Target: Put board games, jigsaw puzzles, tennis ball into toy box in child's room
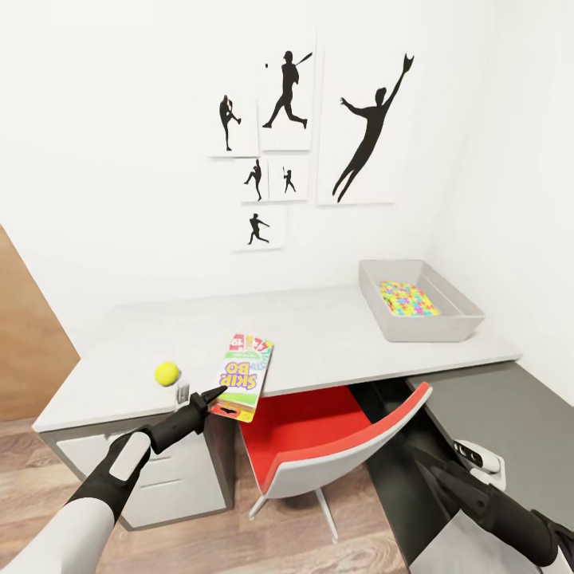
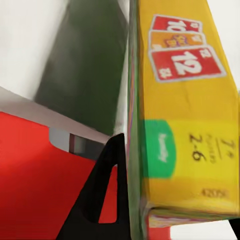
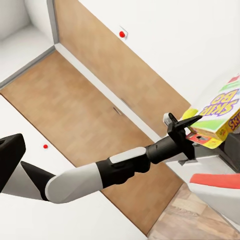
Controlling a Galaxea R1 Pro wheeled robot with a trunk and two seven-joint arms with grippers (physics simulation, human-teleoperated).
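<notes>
Two arms at work: the left one reaches over the near edge of the table (image 1: 319, 327); the right one hangs low beside the chair.
Table: long, grey, set against a white wall with baseball silhouette prints (image 1: 311, 135); drawers sit under its left end.
Chair: red seat, pale shell (image 1: 335, 446), tucked partly under the table just below the held box.
Toy box: grey open tray (image 1: 420, 301) at the far right of the table, with a bright jigsaw puzzle (image 1: 406, 298) already lying inside.
Board game: a yellow Skip-Bo box (image 1: 243, 375), tilted, its near end past the table edge; the left wrist view shows its yellow face (image 2: 185, 110) close up.
Left tool (image 1: 217, 396): clamped on the near end of the board game, one dark finger (image 2: 107, 185) pressed against the box's side.
Right tool (image 1: 446, 478): pointing leftward toward the chair, well apart from everything; I cannot tell whether its fingers are apart or together.
Tennis ball: yellow-green (image 1: 167, 372), near the table's front edge, just beside the left arm.
Step in hand: by my reading, carrying the board game to the toy box.
Next move: it calls for a long sweep rightward across the table, lifting the box over the tray's near wall before letting go.
In the way: the ball could be nudged off the edge; the reach to the tray looks long for the left arm.
</notes>
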